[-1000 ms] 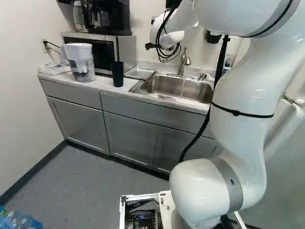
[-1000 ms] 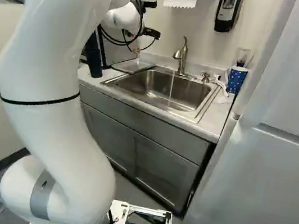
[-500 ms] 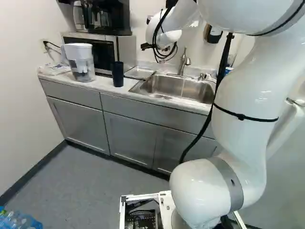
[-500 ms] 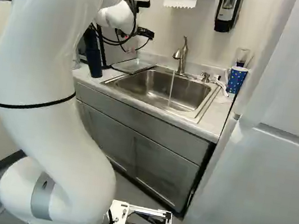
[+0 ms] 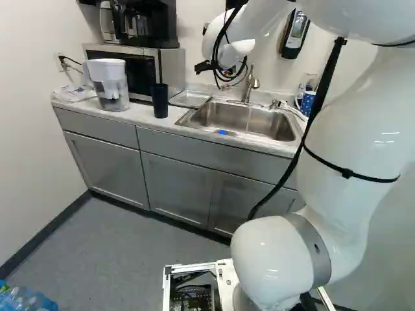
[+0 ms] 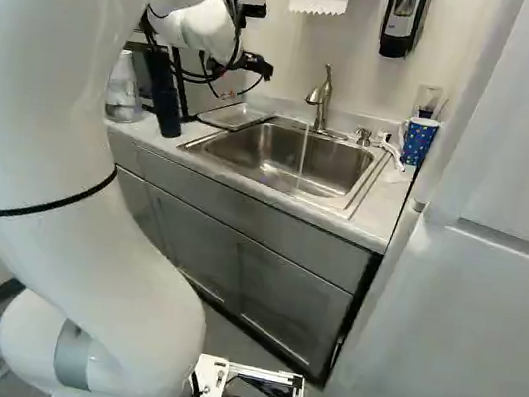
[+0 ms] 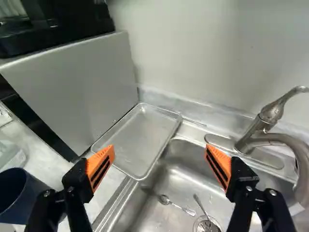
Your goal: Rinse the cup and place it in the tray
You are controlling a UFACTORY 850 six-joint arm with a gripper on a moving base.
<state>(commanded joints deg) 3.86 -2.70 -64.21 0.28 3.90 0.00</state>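
Toward the counter's (image 5: pixel 84 113) left end, a clear pitcher (image 5: pixel 113 97) with a white top, and behind it a microwave (image 7: pixel 72 87). Farther right, near the front edge and short of the sink, the cup (image 5: pixel 160 100): dark blue, plain and smooth, tall, upright with mouth up and interior in shadow. Just right, toward the counter's back edge, a shallow metal tray (image 7: pixel 140 137) beside the sink. Above this back part of the counter, the black gripper (image 6: pixel 229 93), angled downward from the wrist; in the wrist view, spread wide with orange pads well apart, holding nothing, tray ahead between fingers, cup off beside one. Next, the sink (image 6: pixel 301 159), with cutlery inside and a thin stream from the faucet (image 6: pixel 324 97); near the counter's right rear corner, a blue dotted mug (image 6: pixel 419 140). At the left base view's right, the arm (image 5: pixel 350 136), rising thick from its lowest joint, then reaching forward overhead.
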